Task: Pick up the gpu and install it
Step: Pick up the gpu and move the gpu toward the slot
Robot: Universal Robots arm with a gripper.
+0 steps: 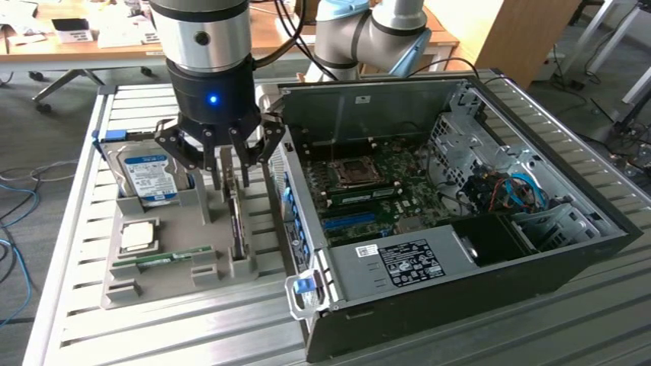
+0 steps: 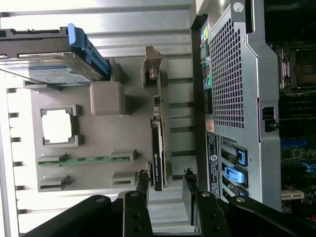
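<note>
Over the grey holder tray [image 1: 194, 229] on the slatted metal table [image 1: 183, 328], to the exterior view's left of the open PC case [image 1: 458, 305], the arm hangs vertical. The pincer [image 1: 232, 177] points down, low over the tray.

Gpu [image 1: 236, 225]: stands on its long edge in a slot of the tray, on the side nearest the case. It is seated in the holder, not lifted and not in the case.

Pincer state: spread. In the wrist view the pincer [image 2: 166, 183] straddles one end of the gpu [image 2: 158, 148], and the card's thin edge runs into the gap between the two black fingers [image 2: 142, 185]. The card sits closer to one finger, with a clear gap on the other side. Contact on the near side: cannot tell.

Other items in the tray [image 2: 98, 143]:
- Hard drive [image 1: 151, 177] [image 2: 49, 64], blue label, propped upright at one end.
- Square CPU chip [image 1: 139, 236] [image 2: 57, 126], flat in a recess.
- Green RAM stick [image 1: 168, 257] [image 2: 84, 160] in its own slot.

All three lie apart from the pincer.

Case: open on top, with the motherboard [image 1: 371, 194] exposed and facing up. In the wrist view its perforated rear panel [image 2: 237, 98] stands just beside the tray, and table [image 2: 123, 29] slats show around the tray.
</note>
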